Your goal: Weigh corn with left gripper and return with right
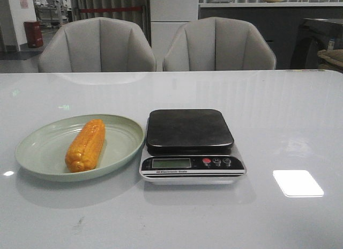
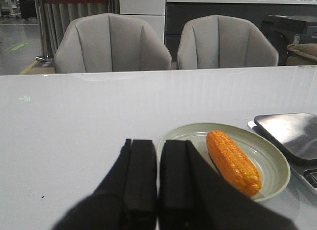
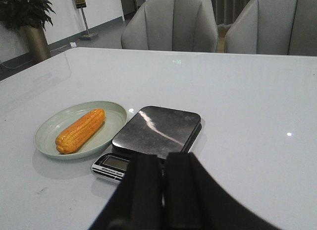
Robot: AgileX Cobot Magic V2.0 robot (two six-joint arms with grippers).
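The orange-yellow corn (image 1: 86,145) lies on the pale green plate (image 1: 40,152) at the table's left. It also shows in the left wrist view (image 2: 233,161) and the right wrist view (image 3: 80,130). The kitchen scale (image 1: 190,144) stands right beside the plate, its dark platform bare. My left gripper (image 2: 157,145) is shut and empty, short of the plate's (image 2: 270,155) near rim. My right gripper (image 3: 163,160) is shut and empty, just short of the scale (image 3: 157,131). Neither gripper shows in the front view.
Two grey chairs (image 1: 99,45) (image 1: 218,44) stand behind the table's far edge. A bright light patch (image 1: 297,183) lies on the white tabletop right of the scale.
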